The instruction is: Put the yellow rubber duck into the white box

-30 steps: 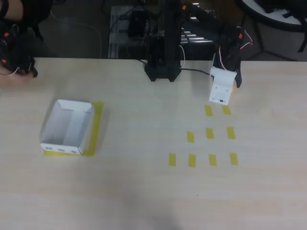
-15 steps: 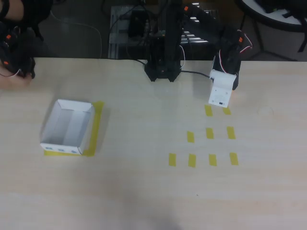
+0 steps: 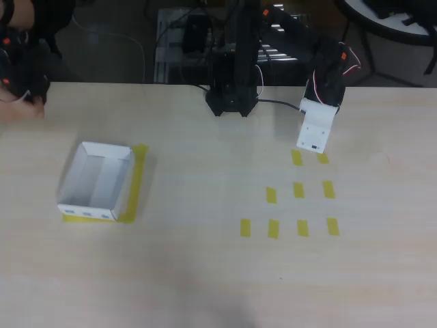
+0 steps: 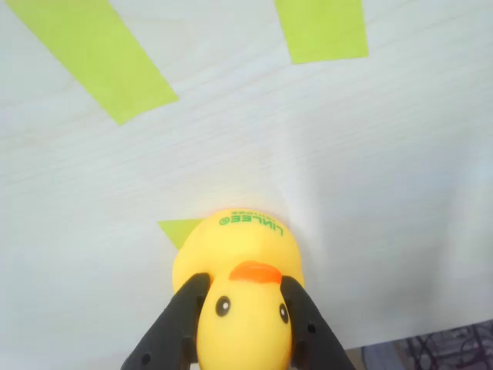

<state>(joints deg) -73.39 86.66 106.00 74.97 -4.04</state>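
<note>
Over tape strips point(image 4: 92, 54), pincer point(image 4: 243, 308) clamping yellow rubber duck point(image 4: 243, 270)

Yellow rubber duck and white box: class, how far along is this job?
Done: the gripper has closed its fingers on the yellow rubber duck's head, seen in the wrist view. In hand: a grasp at the table's far right. Left: carrying it across to the white box, which holds no duck, and releasing.
</note>
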